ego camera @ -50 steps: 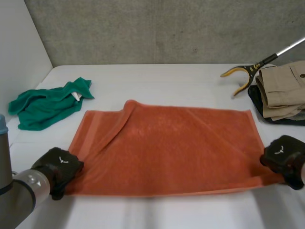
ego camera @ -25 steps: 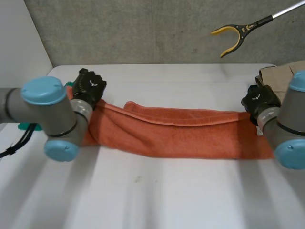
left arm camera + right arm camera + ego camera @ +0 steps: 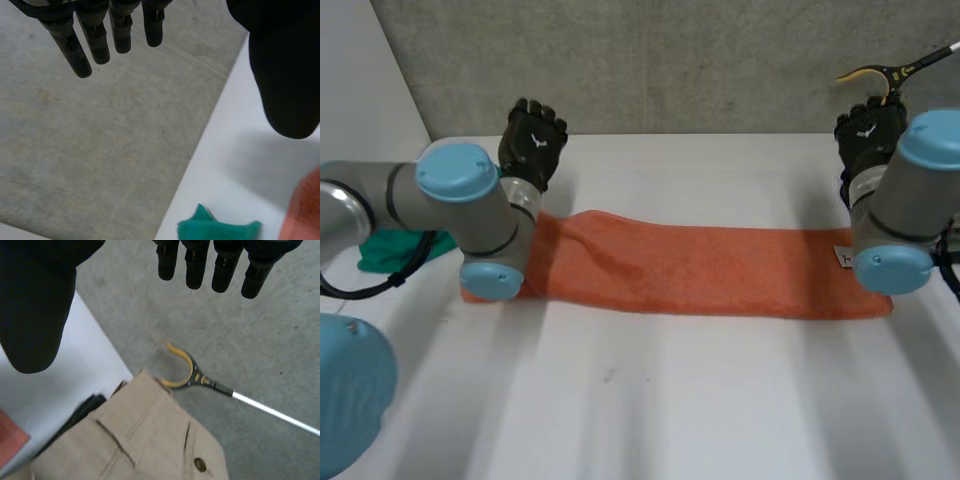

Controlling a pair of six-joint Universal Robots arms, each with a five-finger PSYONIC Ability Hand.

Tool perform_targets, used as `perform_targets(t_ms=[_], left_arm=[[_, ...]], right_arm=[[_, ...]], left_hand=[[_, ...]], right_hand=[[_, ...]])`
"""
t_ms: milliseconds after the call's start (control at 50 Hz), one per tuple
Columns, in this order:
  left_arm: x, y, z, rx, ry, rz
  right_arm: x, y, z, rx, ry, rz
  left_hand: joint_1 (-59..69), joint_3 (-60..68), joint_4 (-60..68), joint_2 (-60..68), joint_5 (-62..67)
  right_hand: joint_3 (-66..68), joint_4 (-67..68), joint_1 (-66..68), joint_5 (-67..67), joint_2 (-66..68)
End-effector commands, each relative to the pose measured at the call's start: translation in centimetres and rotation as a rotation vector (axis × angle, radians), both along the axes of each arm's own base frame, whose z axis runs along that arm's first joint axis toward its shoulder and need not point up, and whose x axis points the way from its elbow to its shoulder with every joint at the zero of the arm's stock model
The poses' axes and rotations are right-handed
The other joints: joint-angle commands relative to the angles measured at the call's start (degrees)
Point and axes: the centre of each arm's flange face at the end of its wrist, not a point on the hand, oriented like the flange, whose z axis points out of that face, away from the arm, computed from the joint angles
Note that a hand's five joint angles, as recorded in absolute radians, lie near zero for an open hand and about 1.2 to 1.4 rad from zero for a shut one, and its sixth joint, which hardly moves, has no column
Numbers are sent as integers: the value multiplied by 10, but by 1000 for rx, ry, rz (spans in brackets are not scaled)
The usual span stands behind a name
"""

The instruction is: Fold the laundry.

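1. Head view: the orange towel (image 3: 700, 270) lies as a long folded strip across the middle of the frame on the white worktop (image 3: 670, 400). Its left end runs under the left arm (image 3: 460, 205). The left robot hand (image 3: 533, 140) is at upper left and the right robot hand (image 3: 868, 135) at upper right, both past the strip's far edge and apparently clear of it. A green cloth (image 3: 390, 248) peeks out at the left edge, and a yellow-jawed reacher tool (image 3: 880, 75) is in the upper right corner.
2. Left wrist view: the left robot hand (image 3: 280, 65) is wide, with straight fingers well apart from the thumb and nothing held. Part of the towel (image 3: 306, 210) shows below the thumb, with the green cloth (image 3: 217, 231) beside it.
3. Right wrist view: the right robot hand (image 3: 35, 305) is equally wide and empty. Under its palm, khaki trousers (image 3: 150, 445) rest on a dark garment (image 3: 75, 420). The reacher tool (image 3: 182, 372) lies just beyond the trousers, and a towel corner (image 3: 10, 440) shows below the thumb.
4. The lengthwise fold looks laid. The left end looks rumpled, so flatten it first. For the next fold, pinch both layers at one short end's corners and carry them level to the other end so the edges meet squarely.
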Motion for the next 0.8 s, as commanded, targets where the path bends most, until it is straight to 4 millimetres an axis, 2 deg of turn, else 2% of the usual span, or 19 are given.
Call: perform_targets(t_ms=[20, 120, 160, 280, 380, 440, 660, 700, 720, 740, 760, 800], left_arm=[[20, 35, 63, 5, 177, -6], [33, 61, 74, 63, 276, -33], [36, 69, 75, 87, 303, -51], [47, 88, 55, 196, 324, -104], [49, 95, 41, 246, 311, -116], [50, 99, 34, 268, 304, -113], [50, 100, 31, 273, 303, -113], [49, 101, 30, 273, 303, -116], [49, 101, 31, 273, 303, -116], [49, 101, 30, 276, 302, -116], [49, 101, 30, 275, 302, -116], [49, 102, 29, 276, 302, -114]], right_arm=[[-7, 47, 27, 88, -84, 119], [-25, 81, 19, 324, -141, 133], [-37, 91, 6, 459, -196, 116], [-53, 102, -23, 626, -266, 167], [-71, 94, -42, 636, -244, 157], [-77, 83, -68, 614, -229, 143], [-79, 76, -92, 581, -168, 119], [-79, 74, -96, 566, -150, 115], [-79, 72, -96, 556, -144, 117], [-79, 72, -97, 551, -140, 118], [-83, 68, -96, 528, -130, 100], [-87, 66, -96, 500, -110, 69]], left_hand=[[-8, -21, -16, -20, -28], [-8, -21, -16, -20, -28], [-8, -21, -16, -20, -28], [-8, -21, -16, -20, -28], [-8, -21, -16, -20, -28], [-8, -21, -16, -20, -28], [-8, -21, -16, -20, -28], [-8, -21, -16, -20, -28], [-8, -21, -16, -20, -28], [-8, -21, -16, -20, -28], [-8, -21, -16, -20, -28], [-8, -21, -16, -20, -28]], right_hand=[[-20, -20, -29, -27, -21], [-12, -13, -22, -19, -14], [87, 86, 77, 79, 85], [186, 185, 176, 179, 185], [227, 226, 217, 220, 226], [238, 238, 229, 231, 237], [269, 268, 259, 262, 268], [334, 333, 324, 327, 333], [429, 429, 420, 422, 428], [599, 598, 589, 591, 597], [680, 679, 670, 672, 678], [680, 680, 671, 673, 679]])
